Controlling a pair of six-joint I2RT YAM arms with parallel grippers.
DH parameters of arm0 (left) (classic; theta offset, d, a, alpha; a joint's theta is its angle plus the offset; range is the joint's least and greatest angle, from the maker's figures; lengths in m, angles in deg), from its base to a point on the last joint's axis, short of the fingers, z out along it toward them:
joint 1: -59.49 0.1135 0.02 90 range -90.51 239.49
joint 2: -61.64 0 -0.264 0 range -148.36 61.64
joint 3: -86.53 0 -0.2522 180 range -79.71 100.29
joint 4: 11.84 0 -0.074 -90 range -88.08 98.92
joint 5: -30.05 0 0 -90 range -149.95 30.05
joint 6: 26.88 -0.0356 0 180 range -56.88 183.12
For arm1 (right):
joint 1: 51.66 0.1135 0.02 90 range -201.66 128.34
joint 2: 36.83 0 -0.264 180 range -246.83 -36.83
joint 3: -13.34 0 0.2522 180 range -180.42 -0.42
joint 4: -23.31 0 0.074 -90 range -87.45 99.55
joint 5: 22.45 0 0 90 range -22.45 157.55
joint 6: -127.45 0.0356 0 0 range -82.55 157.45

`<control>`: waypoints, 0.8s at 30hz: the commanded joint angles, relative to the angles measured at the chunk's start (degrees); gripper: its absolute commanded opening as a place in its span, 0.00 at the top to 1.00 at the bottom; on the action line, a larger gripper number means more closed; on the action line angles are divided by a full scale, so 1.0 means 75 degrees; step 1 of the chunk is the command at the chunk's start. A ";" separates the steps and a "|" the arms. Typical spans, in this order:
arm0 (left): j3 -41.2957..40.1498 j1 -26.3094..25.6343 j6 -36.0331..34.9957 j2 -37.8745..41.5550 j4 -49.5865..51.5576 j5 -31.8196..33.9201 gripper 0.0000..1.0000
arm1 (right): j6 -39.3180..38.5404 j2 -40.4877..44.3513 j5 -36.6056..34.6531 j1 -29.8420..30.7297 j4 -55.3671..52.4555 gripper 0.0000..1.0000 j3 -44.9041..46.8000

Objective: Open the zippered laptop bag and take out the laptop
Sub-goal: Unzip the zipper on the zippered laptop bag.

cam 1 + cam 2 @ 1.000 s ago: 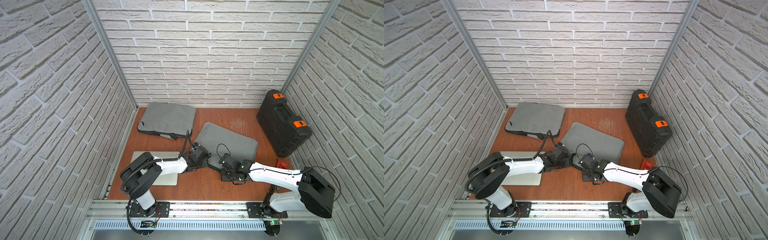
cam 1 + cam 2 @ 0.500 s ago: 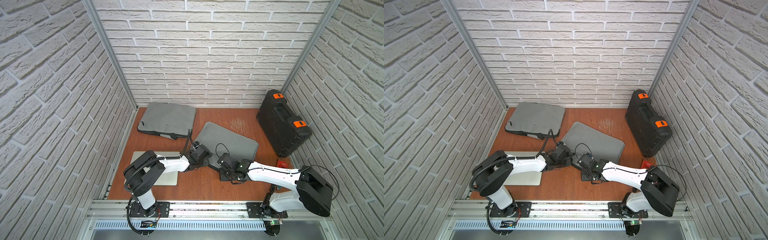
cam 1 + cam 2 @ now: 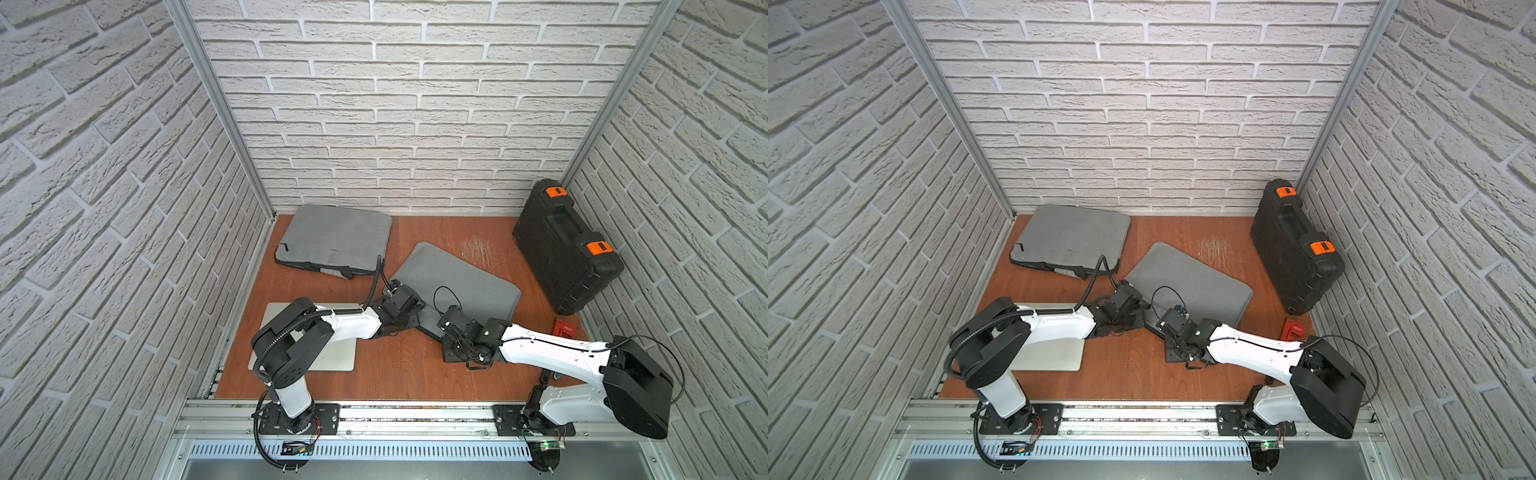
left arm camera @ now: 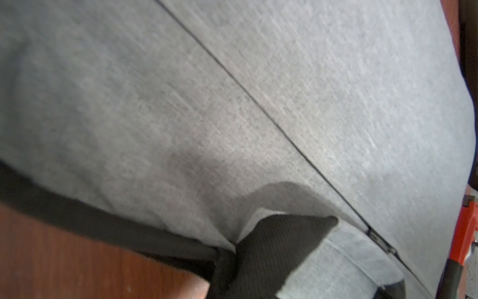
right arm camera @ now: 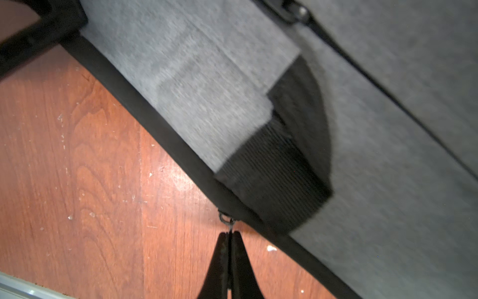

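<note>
In both top views my wrists cover the laptop bag's (image 3: 457, 282) near edge, so my left pincer's (image 3: 415, 312) tips are hidden; its wrist view is blurred; my left arm covers part of the laptop (image 3: 336, 355); my right pincer (image 5: 229, 236) is cut off by the frame edge, probably pinching the tiny zip pull (image 5: 225, 218).

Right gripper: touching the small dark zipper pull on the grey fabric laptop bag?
Touching. Right wrist view: right gripper shut on the small dark zipper pull, tab between its tips.
</note>
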 commanded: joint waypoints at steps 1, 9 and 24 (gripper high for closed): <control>0.0150 0.0406 -0.0357 -0.0206 0.0231 0.0482 1.00 | -0.0099 0.0306 -0.0156 -0.0031 -0.0840 0.94 0.0060; 0.0306 0.0726 -0.0791 -0.0167 0.0370 0.0566 1.00 | -0.0009 0.0813 -0.0339 -0.0163 -0.1344 0.94 0.0387; 0.0906 0.1176 -0.1484 -0.0431 0.0502 0.0492 1.00 | 0.0298 0.1985 -0.0574 -0.0304 -0.2429 0.94 0.1008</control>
